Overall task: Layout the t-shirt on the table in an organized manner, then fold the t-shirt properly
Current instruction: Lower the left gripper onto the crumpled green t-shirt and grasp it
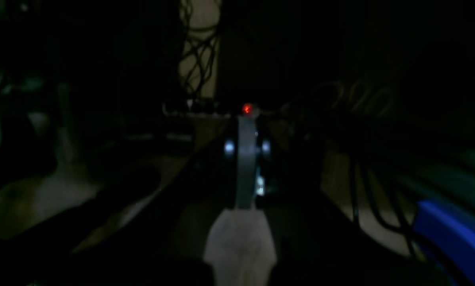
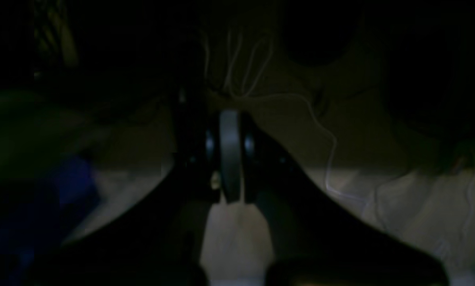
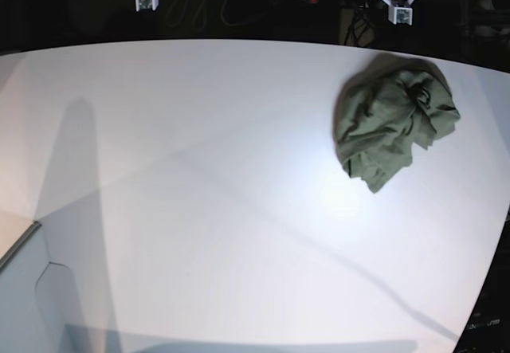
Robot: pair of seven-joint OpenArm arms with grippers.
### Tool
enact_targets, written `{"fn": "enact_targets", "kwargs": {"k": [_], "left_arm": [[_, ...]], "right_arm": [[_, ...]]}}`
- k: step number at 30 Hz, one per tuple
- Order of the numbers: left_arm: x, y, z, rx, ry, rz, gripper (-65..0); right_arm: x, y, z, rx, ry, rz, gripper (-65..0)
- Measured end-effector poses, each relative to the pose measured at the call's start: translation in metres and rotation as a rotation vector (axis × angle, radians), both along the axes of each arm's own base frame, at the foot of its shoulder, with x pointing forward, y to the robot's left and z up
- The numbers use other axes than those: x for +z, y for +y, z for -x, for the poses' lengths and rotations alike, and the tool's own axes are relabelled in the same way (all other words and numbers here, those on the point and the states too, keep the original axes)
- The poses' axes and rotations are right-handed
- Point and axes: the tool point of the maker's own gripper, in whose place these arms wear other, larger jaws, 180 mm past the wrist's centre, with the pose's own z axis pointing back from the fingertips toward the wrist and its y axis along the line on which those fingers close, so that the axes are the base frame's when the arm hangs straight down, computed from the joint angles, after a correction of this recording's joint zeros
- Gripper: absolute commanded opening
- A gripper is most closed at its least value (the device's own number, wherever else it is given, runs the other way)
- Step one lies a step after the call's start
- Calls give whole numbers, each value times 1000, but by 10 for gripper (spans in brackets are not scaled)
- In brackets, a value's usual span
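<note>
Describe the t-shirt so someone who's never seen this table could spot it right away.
Start with the big white table in the base view and look toward its far right corner. There the t-shirt lies crumpled in an olive-green heap, the only coloured, wrinkled thing on the smooth surface.

no readable text, labels, brand marks or numbers in any view. t-shirt (image 3: 394, 122) is plain, no print visible. both wrist views too dark and blurred to make out any lettering.
</note>
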Motion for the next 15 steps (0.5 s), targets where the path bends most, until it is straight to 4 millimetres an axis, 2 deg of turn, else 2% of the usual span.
{"fn": "enact_targets", "kwargs": {"k": [3,4,8,11,14,15], "left_arm": [[24,-3,-1,-16,-43,34,-650],[30,-5,0,-7,-33,47,-650],[66,-10,-12,-24,-116,86,-650],[97,3,-22,28,-191,83,-650],[130,23,-38,115,-288,43,-650],[142,25,-46,131,-322,47,-650]], "right_arm": [[36,-5,-19,19,-87,10,-650],[45,-7,-19,21,-74,19,-650],[92,-7,-45,31,-198,24,-650],[125,-8,-68,47,-282,33,-650],[144,-8,-81,49,-317,36,-650],[149,-7,-85,49,-319,34,-650]]}}
